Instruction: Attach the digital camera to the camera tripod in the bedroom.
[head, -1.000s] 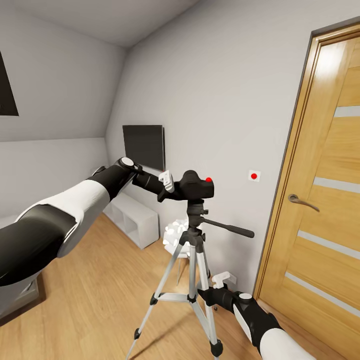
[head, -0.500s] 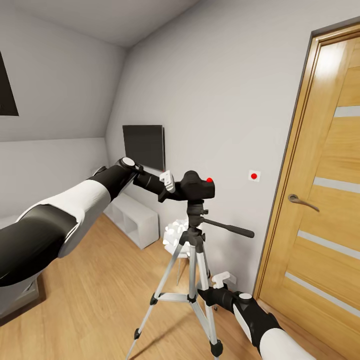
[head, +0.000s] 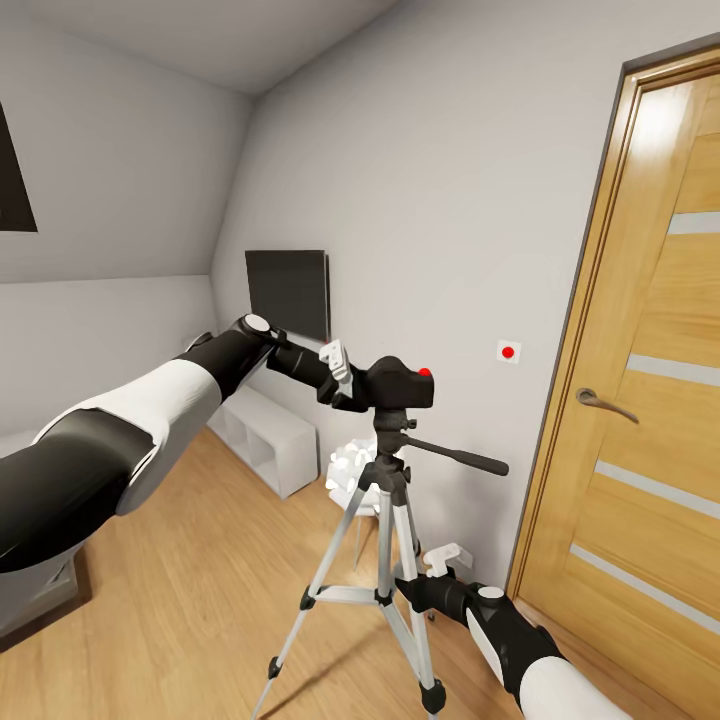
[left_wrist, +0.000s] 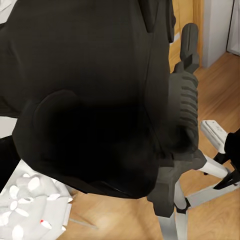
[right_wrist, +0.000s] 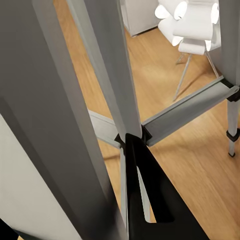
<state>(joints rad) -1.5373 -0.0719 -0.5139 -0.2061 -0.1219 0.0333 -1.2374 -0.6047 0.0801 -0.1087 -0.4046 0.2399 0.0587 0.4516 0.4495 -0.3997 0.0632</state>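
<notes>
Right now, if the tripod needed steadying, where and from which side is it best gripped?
Judging by its pose, grip one silver leg of the camera tripod low down, from the door side where the right gripper sits; the legs are slim, straight tubes, whereas the digital camera and left gripper crowd the head.

The black digital camera (head: 401, 384) with its red button is sitting atop the camera tripod (head: 385, 520). The tripod is standing upright on the bedroom's wood floor.

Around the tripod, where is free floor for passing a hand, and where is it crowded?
Free: the wood floor between tripod and left arm. Crowded: the right pincer at the tripod's leg by the door; the white object behind it.
</notes>
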